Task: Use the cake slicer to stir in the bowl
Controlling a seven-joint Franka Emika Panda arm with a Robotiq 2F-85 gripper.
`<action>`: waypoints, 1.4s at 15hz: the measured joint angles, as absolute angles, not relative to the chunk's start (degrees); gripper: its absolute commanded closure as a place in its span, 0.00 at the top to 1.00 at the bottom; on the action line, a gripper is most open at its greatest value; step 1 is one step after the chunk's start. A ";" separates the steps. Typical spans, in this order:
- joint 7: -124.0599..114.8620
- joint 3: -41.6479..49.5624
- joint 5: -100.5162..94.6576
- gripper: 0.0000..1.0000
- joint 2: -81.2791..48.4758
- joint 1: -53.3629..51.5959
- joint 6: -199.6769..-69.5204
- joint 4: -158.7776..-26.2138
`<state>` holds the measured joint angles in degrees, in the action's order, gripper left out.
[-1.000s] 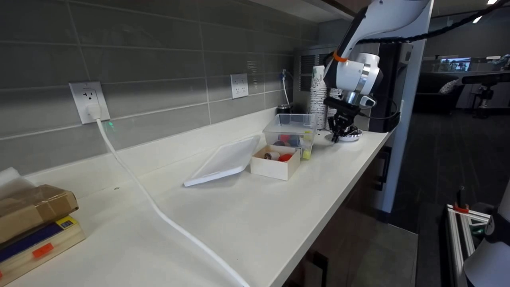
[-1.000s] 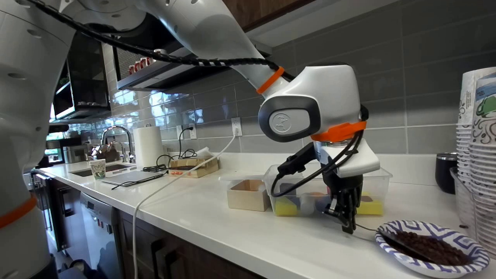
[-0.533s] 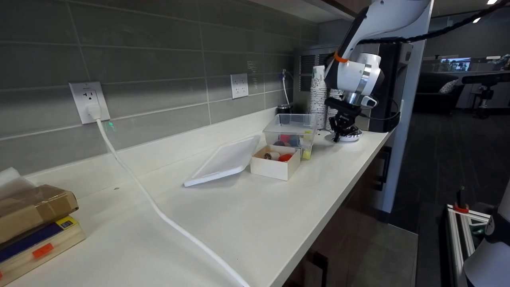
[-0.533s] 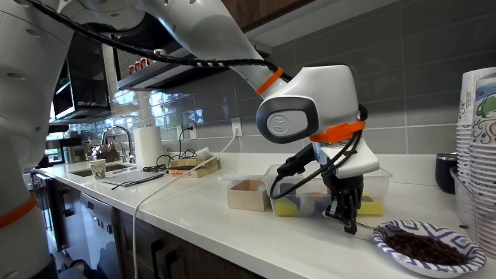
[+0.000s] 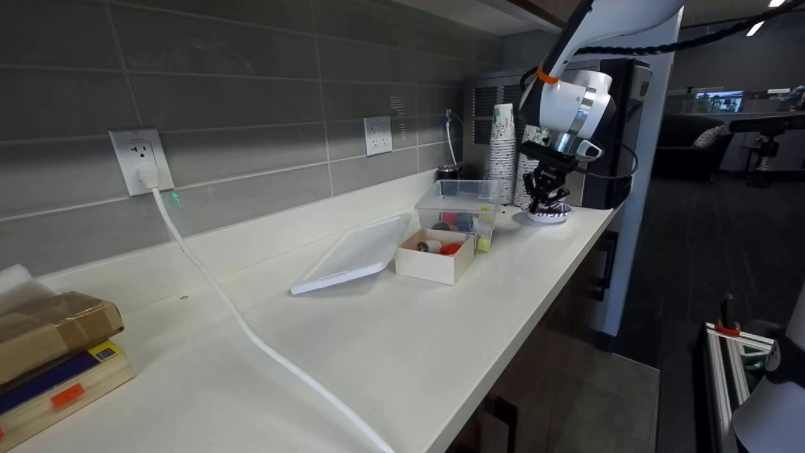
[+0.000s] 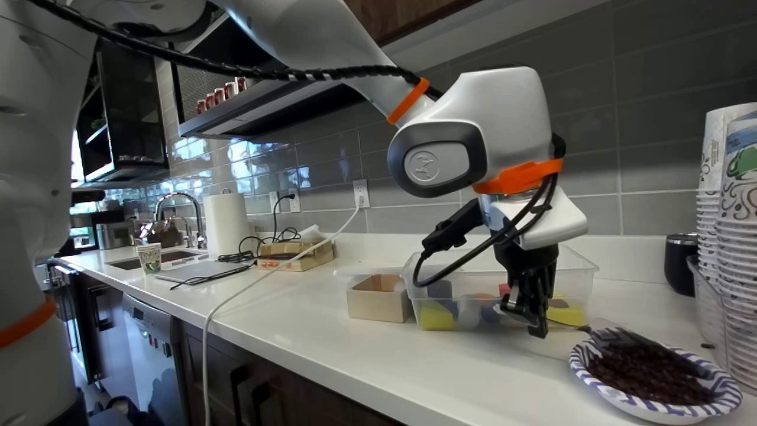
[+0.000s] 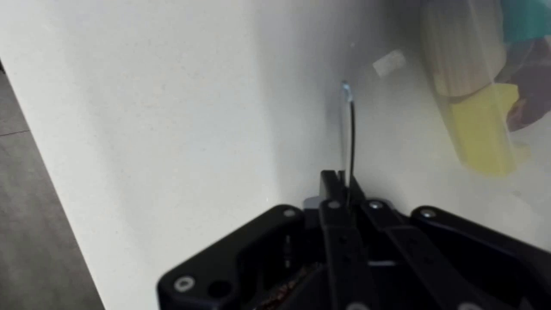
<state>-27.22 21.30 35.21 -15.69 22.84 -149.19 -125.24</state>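
Observation:
The bowl [image 6: 627,402] is a shallow paper bowl with a blue-and-white patterned rim, holding dark red-brown beans. It also shows at the far end of the counter in an exterior view [image 5: 547,218]. The cake slicer [image 6: 627,338] has a dark blade slanting over the beans across the bowl's near-wall side; I cannot tell whether it touches them. Its thin metal handle [image 7: 349,137] runs between my fingers. My gripper [image 6: 537,334] is shut on this handle, beside the bowl and above the counter. In the wrist view, the gripper [image 7: 340,176] hides most of the bowl.
A clear plastic box [image 6: 497,284] with colourful items stands behind the gripper, beside a small wooden box [image 6: 378,302]. Stacked paper cups [image 6: 736,260] and a black tumbler [image 6: 681,265] stand past the bowl. A white lid [image 5: 352,255] lies near the wall.
My gripper has risen a little with the slicer. The blade, earlier low in the beans at the bowl's near side, is now higher over them. The bowl shifted slightly towards the gripper earlier.

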 measured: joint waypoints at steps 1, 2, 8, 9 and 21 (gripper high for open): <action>-26.28 21.35 35.21 0.01 -14.78 23.32 -147.90 -125.23; -25.34 21.44 35.22 0.01 -13.91 23.83 -146.39 -125.21; -18.51 22.92 35.67 0.01 -9.49 27.17 -132.95 -123.80; -17.46 23.32 35.92 0.01 -9.20 27.75 -130.21 -123.09; -14.89 24.42 39.44 0.01 -18.32 30.97 -105.75 -106.83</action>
<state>-14.89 24.42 39.44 -18.32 30.97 -105.75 -106.83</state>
